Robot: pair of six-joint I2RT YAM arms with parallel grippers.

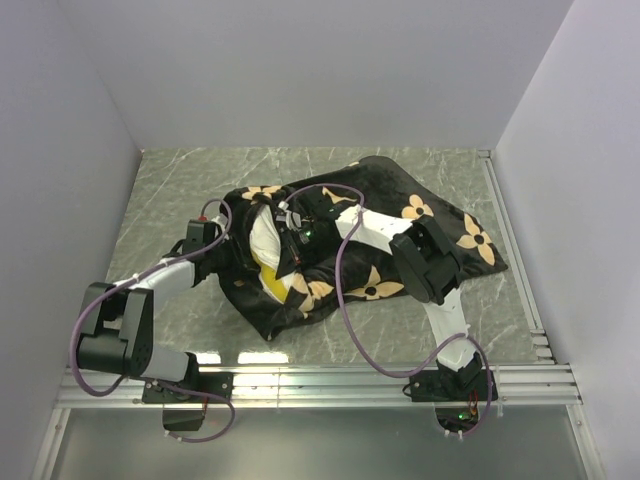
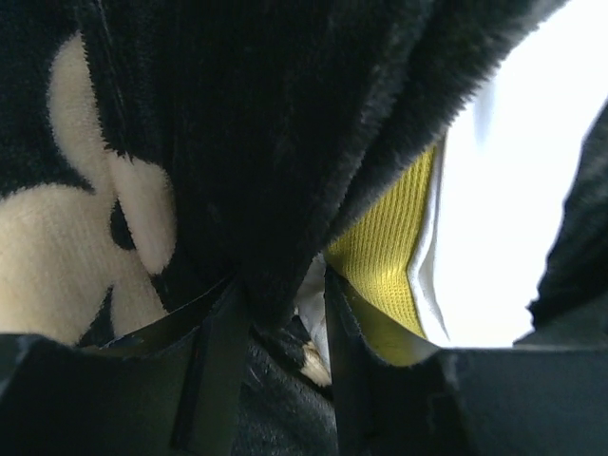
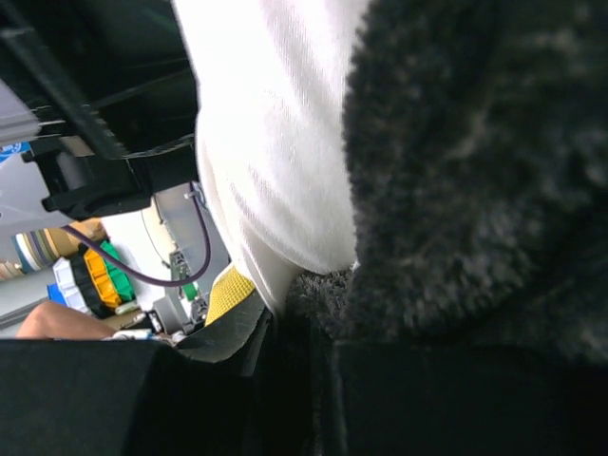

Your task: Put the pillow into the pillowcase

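Bright, even light — wrist views blurry, pillow (image 2: 503, 190) overexposed

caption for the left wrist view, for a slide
Left gripper pinches the pillowcase edge beside the pillow and its yellow band.

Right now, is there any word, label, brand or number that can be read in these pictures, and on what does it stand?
None can be read.
The pillowcase bears only tan flower and star motifs, no letters.
The pillow is white with a yellow band and no print.
In the right wrist view, a blue mark at the left edge is too blurred to read.
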